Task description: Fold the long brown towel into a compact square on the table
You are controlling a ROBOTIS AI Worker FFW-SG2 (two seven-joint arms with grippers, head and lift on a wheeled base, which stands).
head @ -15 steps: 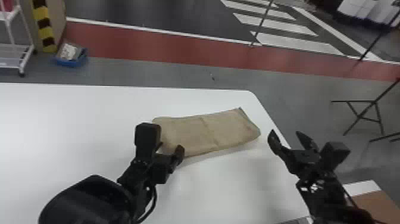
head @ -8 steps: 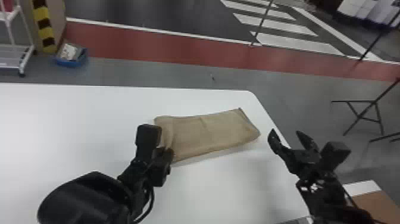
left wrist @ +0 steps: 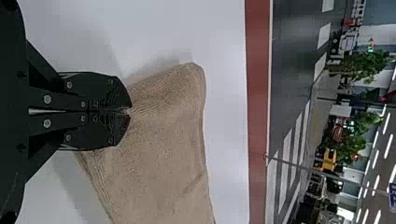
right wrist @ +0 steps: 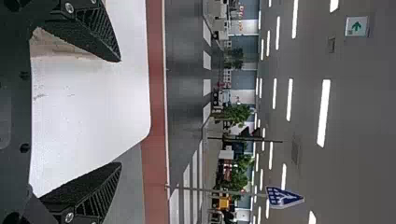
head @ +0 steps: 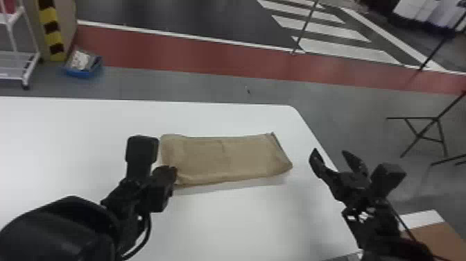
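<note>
My left gripper (head: 171, 171) is at the near left corner of the towel (head: 225, 159), and its two fingers are pressed together with the cloth pinched at their tips. In the left wrist view, I see small creases going out from the tips of this left gripper (left wrist: 130, 111) into the cloth.

The towel is on the white table (head: 242, 215), in a longish shape which goes from side to side, and a soft shadow is along its near long edge. Its right end is near the right edge of the table.

My right gripper (head: 329, 150) is wide, with nothing between its fingers. It is to the right of the towel, apart from it, by the table's right edge.

On the floor behind the table, at the left, there are a blue box (head: 83, 72) and a white rack (head: 14, 55).
</note>
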